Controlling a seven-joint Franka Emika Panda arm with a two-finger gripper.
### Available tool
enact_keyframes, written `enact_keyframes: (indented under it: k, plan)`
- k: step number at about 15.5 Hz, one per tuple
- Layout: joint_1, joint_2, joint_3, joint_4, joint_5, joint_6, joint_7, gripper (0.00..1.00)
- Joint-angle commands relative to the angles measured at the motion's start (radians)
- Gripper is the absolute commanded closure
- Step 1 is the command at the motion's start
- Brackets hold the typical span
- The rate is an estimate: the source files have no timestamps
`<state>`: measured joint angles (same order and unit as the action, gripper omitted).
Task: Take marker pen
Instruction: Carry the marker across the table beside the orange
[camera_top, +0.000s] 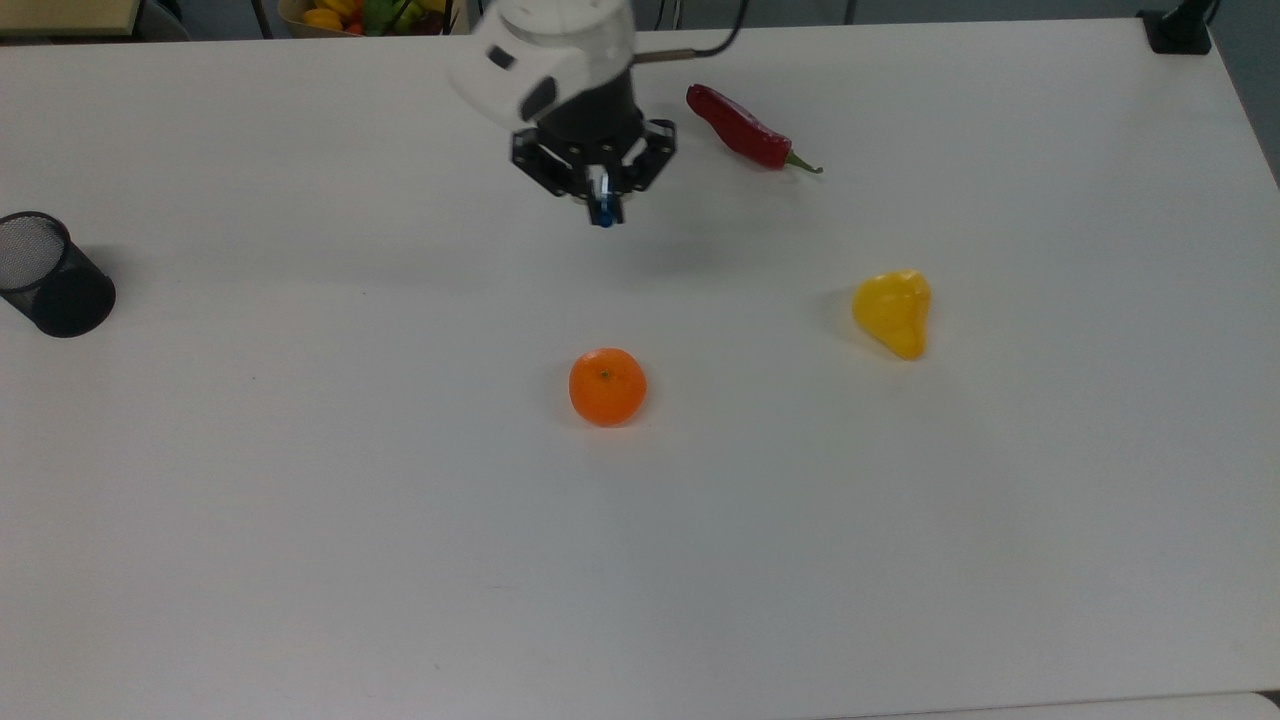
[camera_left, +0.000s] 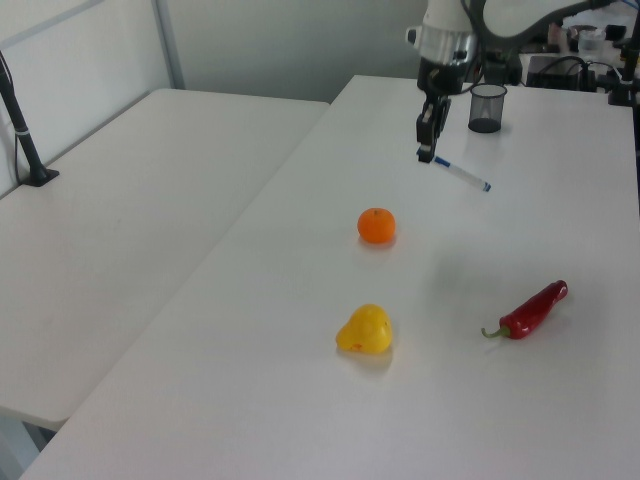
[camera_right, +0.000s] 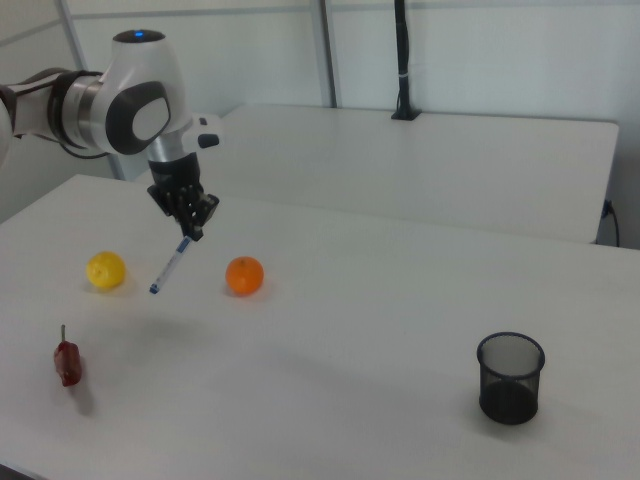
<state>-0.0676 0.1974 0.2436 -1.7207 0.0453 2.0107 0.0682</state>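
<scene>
My gripper (camera_top: 603, 203) hangs above the white table (camera_top: 300, 500), shut on the blue-capped end of the marker pen (camera_left: 458, 172). The pen's white barrel slants down and away from the fingers, clear of the table, and is plain in the right view (camera_right: 170, 268). In the top view the marker pen (camera_top: 604, 215) is seen nearly end-on, as a small blue tip under the gripper. The gripper (camera_left: 427, 142) is between the mesh cup and the red chilli, closer to the chilli. The gripper (camera_right: 194, 226) is up and left of the orange in the right view.
A black mesh cup (camera_top: 50, 275) stands at the top view's left edge. On the table lie a red chilli (camera_top: 745, 130), an orange (camera_top: 607, 386) and a yellow fruit (camera_top: 893, 312). A fruit basket (camera_top: 365, 15) sits beyond the far edge.
</scene>
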Motion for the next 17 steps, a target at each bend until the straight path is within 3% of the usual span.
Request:
enact_keyframes:
  k: [1,5,14,17]
  plan:
    - [0.026,0.028,0.045,-0.045,0.018,0.000,0.004,1.00]
    - [0.064,0.069,0.046,-0.103,0.012,0.121,0.004,1.00]
    - [0.100,0.186,0.046,-0.120,-0.015,0.264,0.002,0.99]
    - [0.101,0.194,0.046,-0.120,-0.015,0.275,0.004,0.69]
